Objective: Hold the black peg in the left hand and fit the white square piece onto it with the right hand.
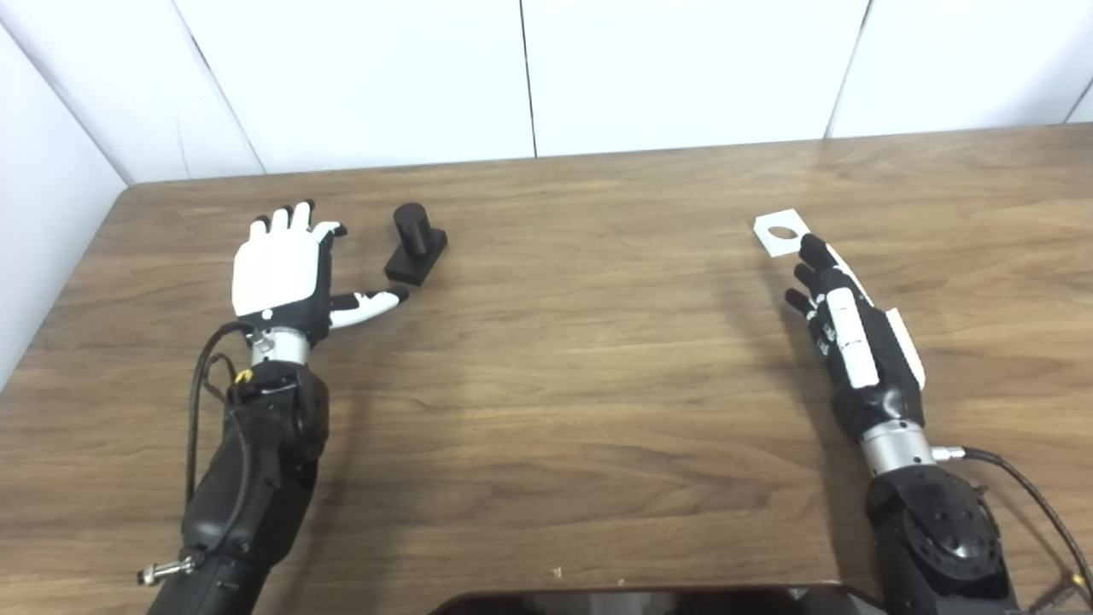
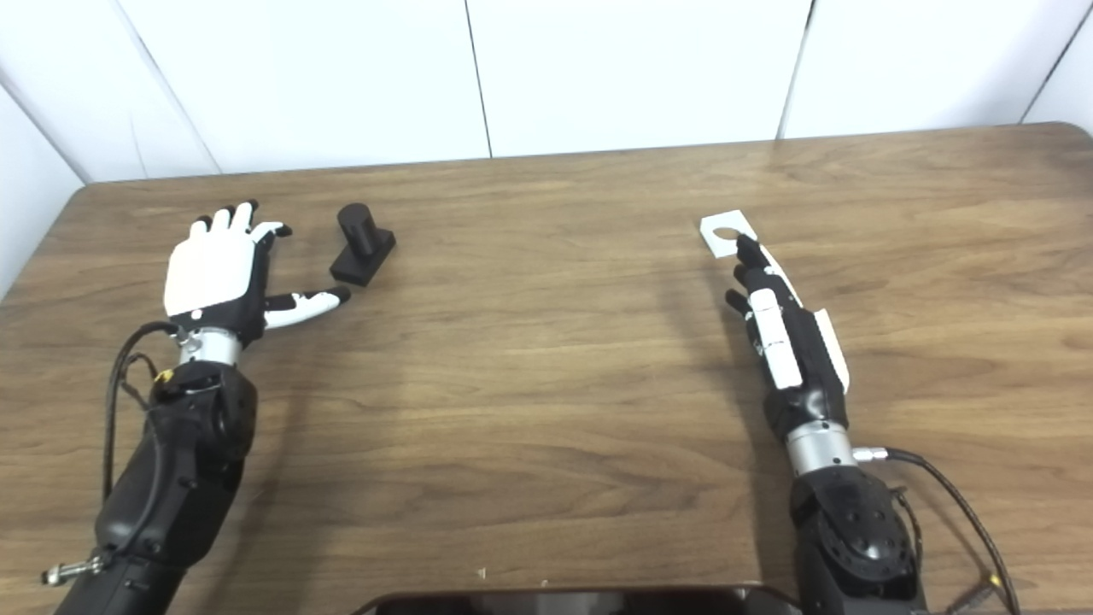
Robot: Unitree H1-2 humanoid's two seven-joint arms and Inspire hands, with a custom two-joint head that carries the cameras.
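Presently, the black peg stands upright on the desk, just right of the left robot hand, which is spread and empty. The white square piece lies flat at the fingertips of the right robot hand, extended and grasping nothing.

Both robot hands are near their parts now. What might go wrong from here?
1. The white square piece lies flat on the table, so the right robot hand may push it instead of lifting it.
2. The left robot hand is open beside the black peg; its thumb could knock the peg over.
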